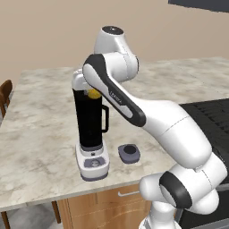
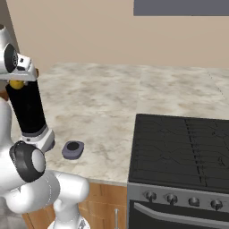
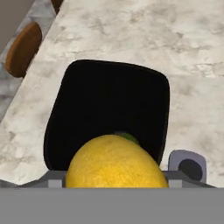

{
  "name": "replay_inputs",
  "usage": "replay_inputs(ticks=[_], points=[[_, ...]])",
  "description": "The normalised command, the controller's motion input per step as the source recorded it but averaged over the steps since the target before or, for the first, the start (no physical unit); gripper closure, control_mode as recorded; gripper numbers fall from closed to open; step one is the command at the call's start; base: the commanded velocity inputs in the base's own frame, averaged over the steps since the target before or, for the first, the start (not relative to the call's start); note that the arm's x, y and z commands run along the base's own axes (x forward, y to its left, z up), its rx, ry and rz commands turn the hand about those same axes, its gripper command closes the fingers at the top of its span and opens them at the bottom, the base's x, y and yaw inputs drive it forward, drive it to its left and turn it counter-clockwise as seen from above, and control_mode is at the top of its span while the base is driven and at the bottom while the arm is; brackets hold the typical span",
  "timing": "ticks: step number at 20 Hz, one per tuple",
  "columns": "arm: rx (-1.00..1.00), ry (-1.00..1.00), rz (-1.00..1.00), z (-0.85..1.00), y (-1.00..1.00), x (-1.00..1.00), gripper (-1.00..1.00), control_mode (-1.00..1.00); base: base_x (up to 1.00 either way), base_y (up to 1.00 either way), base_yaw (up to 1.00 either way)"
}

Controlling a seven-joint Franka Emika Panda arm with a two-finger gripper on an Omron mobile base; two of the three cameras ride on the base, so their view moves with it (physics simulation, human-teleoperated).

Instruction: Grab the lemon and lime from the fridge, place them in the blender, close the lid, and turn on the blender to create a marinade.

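Marble counter (image 1: 40,134) near its front edge: my gripper (image 1: 89,91) pinches the lemon (image 3: 114,162) right over the blender (image 1: 91,129) mouth so it drops straight in, lid (image 1: 129,153) parked beside.

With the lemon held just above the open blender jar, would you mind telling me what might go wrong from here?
1. The lemon hangs near one edge of the blender jar's mouth, so on release it may clip the rim and roll onto the counter.
2. The gripper sits close to the tall jar's top; a sideways move could tip it.
3. The lid lies loose beside the base, where a dropped lemon might knock it.
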Motion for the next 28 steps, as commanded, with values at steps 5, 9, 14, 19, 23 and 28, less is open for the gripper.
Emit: replay_inputs(ticks=[5,9,14,19,23,28], points=[[0.0,0.0,0.18,-0.17,0.37,-0.02,1.0,-1.0,0.0,0.0,0.0],[0.0,0.0,0.11,-0.22,0.34,0.34,1.0,-1.0,0.0,0.0,0.0],[0.0,0.0,0.01,-0.54,-0.1,0.23,1.0,-1.0,0.0,0.0,0.0],[0.0,0.03,0.0,-0.52,-0.14,0.0,1.0,-1.0,0.0,0.0,0.0],[0.0,0.03,0.0,-0.12,0.0,0.0,-1.0,-1.0,0.0,0.0,0.0],[0.0,0.0,0.0,0.02,0.0,0.0,-1.0,-1.0,0.0,0.0,0.0]])
